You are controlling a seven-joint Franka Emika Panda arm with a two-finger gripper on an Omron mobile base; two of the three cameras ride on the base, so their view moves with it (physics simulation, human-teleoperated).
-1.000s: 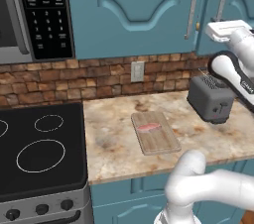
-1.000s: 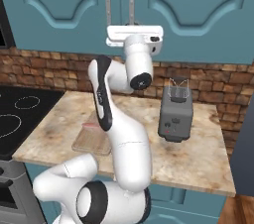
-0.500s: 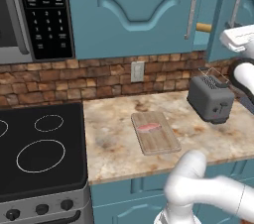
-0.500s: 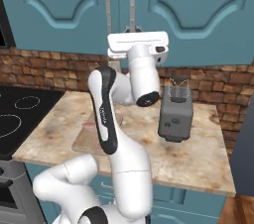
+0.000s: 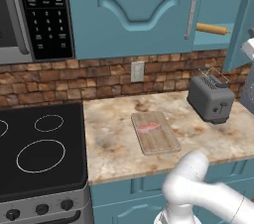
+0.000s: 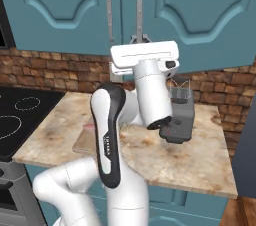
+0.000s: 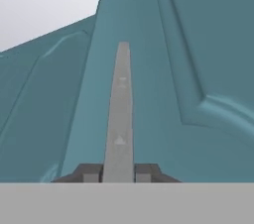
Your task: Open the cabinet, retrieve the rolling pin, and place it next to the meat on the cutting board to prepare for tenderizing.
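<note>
Kitchen counter, taken left to right with the light-brown wooden cutting board as landmark.

- Far left of the board: black glass cooktop with white ring markings; above it a black microwave control panel.
- Behind the board: red-brown brick backsplash carrying a pale wall outlet.
- On the board, toward its back edge: the small flat pinkish-red raw meat, with bare wood beside it.
- Under the board: mottled beige stone counter, with low teal fronts below.
- Right of the board: grey two-slot toaster, standing near the wall.
- Above and right of the board: the large teal-blue cabinet with arched doors. Its right door is swung outward. On the teal shelf inside lies the slim tan wooden rolling pin, on its side, untouched.
- At the right door's long silver bar handle: the two-finger gripper, dark tips set either side of the bar and seemingly clamped on it.

Progress, as judged: the opening is well under way, perhaps enough. Still to do: release the handle, reach to the shelf, take the pin, carry it down and lay it beside the steak.
</note>
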